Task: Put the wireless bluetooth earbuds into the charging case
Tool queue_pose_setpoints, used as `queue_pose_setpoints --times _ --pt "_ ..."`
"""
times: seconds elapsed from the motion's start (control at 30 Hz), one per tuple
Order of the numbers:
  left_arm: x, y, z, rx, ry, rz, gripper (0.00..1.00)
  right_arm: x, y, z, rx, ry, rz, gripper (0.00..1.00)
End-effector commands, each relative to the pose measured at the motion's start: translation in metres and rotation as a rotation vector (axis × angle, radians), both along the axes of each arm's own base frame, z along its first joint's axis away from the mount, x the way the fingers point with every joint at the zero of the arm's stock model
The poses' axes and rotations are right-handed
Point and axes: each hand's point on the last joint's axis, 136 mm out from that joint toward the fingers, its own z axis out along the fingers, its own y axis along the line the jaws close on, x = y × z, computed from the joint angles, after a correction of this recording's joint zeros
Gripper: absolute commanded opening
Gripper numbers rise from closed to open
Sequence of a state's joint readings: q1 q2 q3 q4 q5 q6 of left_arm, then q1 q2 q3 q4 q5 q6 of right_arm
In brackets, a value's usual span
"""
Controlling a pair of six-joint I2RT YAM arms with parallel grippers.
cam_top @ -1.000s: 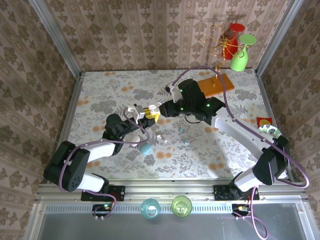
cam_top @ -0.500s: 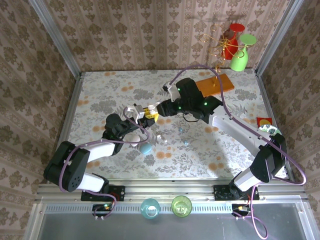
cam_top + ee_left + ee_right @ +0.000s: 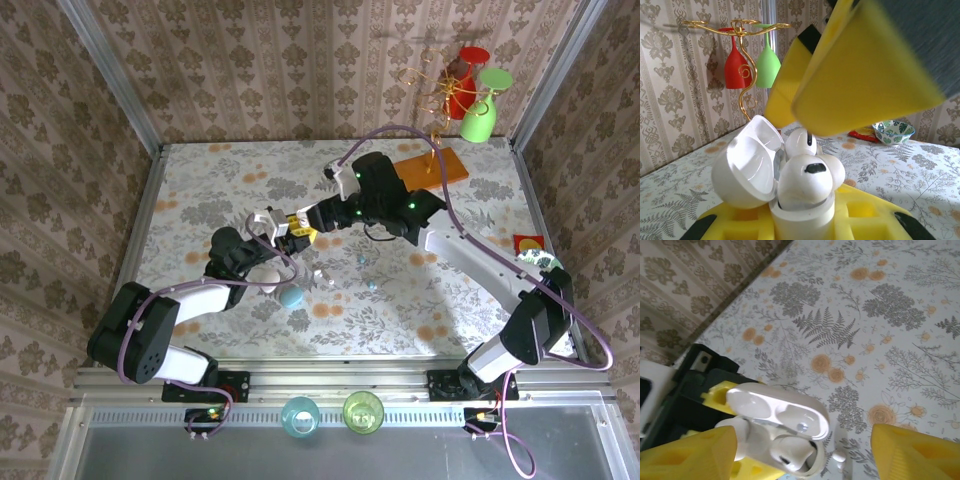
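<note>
Clamping the open white charging case (image 3: pixel 801 212) at its base, the left gripper (image 3: pixel 270 226) was closed on it. The right gripper (image 3: pixel 800 452) hung just above the case, jaws spread wide and holding nothing. Two white earbuds (image 3: pixel 807 179) sat in the case, rounded heads up above its rim and stems hidden inside, so they stood roughly upright. The lid (image 3: pixel 746 165) tilted back beside them. The right wrist view looked down into the case and showed a small white bit (image 3: pixel 839 456) just beside it on the table (image 3: pixel 200 190). From the left wrist, the right gripper's yellow fingers (image 3: pixel 865 65) blocked much of the room above the case. The top view added a blue case (image 3: pixel 291 296) and teal earbuds (image 3: pixel 361 259) near the charging case.
</note>
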State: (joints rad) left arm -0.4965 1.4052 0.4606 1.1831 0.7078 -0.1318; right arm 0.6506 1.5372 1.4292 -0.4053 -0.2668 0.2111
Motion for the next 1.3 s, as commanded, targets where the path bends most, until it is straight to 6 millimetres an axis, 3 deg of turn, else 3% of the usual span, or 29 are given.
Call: queue_pose_setpoints --times 0.0,0.27,0.7,1.0,1.27 --pt "-0.001 0.0 0.021 -0.041 -0.055 -0.014 0.0 -0.013 0.006 0.016 0.05 -0.024 0.062 0.76" --pt "-0.002 0.0 0.022 -0.044 -0.056 -0.014 0.0 -0.022 0.01 -0.005 0.026 0.027 0.118 0.78" --pt "-0.004 0.001 0.026 -0.049 -0.054 -0.019 0.0 0.002 -0.002 -0.021 -0.059 0.015 -0.01 0.69" --pt "-0.005 0.002 0.023 -0.042 -0.051 -0.018 0.0 0.009 -0.012 -0.009 -0.047 -0.02 -0.072 0.68" --pt "-0.005 0.002 0.009 0.002 -0.089 -0.014 0.0 0.006 -0.007 0.017 0.13 0.016 -0.041 0.68"
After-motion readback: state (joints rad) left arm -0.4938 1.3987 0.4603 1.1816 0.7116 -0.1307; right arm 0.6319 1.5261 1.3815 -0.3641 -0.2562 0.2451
